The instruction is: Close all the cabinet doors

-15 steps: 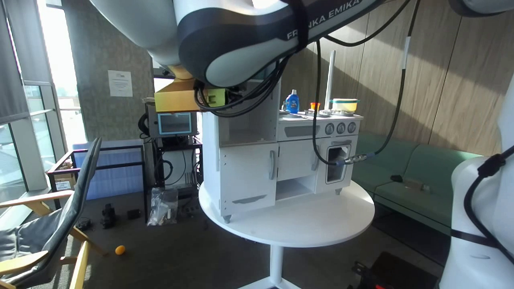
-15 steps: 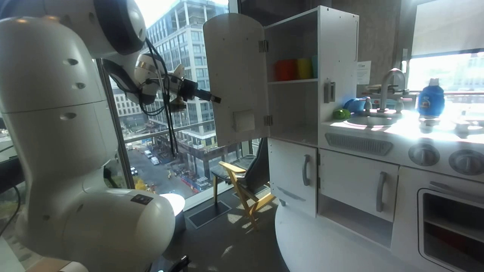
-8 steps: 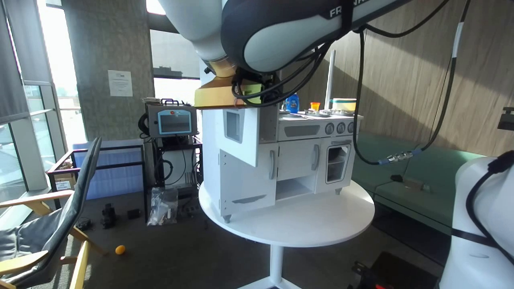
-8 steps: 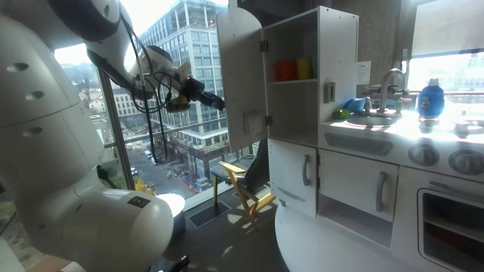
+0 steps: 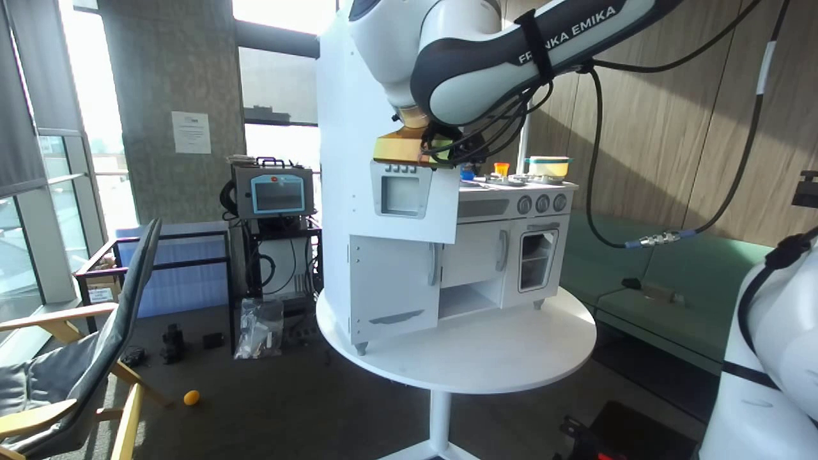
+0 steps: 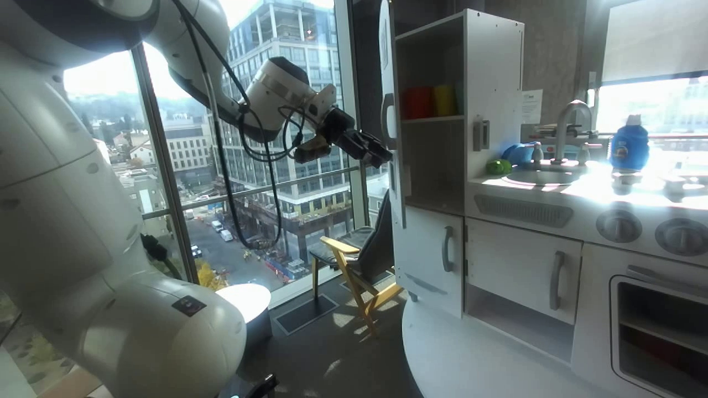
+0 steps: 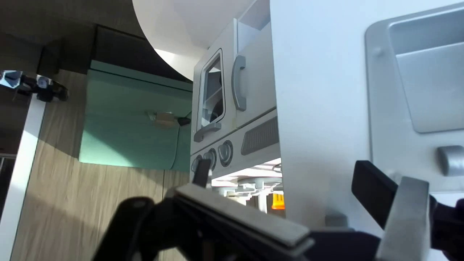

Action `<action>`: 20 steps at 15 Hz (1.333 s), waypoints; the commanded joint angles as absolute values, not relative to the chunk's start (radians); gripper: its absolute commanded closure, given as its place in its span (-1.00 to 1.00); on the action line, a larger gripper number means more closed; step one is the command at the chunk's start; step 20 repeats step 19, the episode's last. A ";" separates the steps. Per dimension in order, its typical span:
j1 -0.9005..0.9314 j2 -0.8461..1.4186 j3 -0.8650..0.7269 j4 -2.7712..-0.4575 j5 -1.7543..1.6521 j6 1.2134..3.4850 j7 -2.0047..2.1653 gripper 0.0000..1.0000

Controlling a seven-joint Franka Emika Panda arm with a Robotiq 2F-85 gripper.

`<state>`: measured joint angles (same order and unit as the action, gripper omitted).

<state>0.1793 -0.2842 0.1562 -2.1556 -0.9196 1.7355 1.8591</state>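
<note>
The white upper cabinet door [image 5: 441, 207], with a grey dispenser panel, is swung partly open. In an exterior view the door [image 6: 388, 72] shows nearly edge-on, with red and yellow cups visible inside the cabinet [image 6: 434, 166]. My gripper [image 6: 385, 157] is at the door's outer face near its grey handle; I cannot tell whether it touches. In the wrist view the fingers of my gripper [image 7: 284, 181] are apart with nothing between them, facing the door [image 7: 322, 90]. The lower left door [image 5: 393, 275], middle door [image 5: 471, 255] and oven door [image 5: 533, 262] look shut.
The toy kitchen stands on a round white table [image 5: 511, 361]. A faucet [image 6: 561, 130], a blue bottle [image 6: 630, 146] and a yellow pot [image 5: 548, 167] are on its counter. A chair [image 6: 381, 243] and large windows are beside it. Cables [image 6: 271, 193] hang from my arm.
The upper door has swung from wide open toward the cabinet, now nearly edge-on in an exterior view. My arm and gripper have moved along with it toward the cabinet.
</note>
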 commanded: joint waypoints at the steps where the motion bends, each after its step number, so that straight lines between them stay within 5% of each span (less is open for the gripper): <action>1: 0.113 -0.259 0.105 -2.139 -0.919 1.867 1.898 -1.00; 11: 0.061 -0.287 0.058 -2.239 -0.925 2.414 1.845 -1.00; 20: 0.044 -0.524 0.088 -2.483 -0.837 2.433 1.815 -1.00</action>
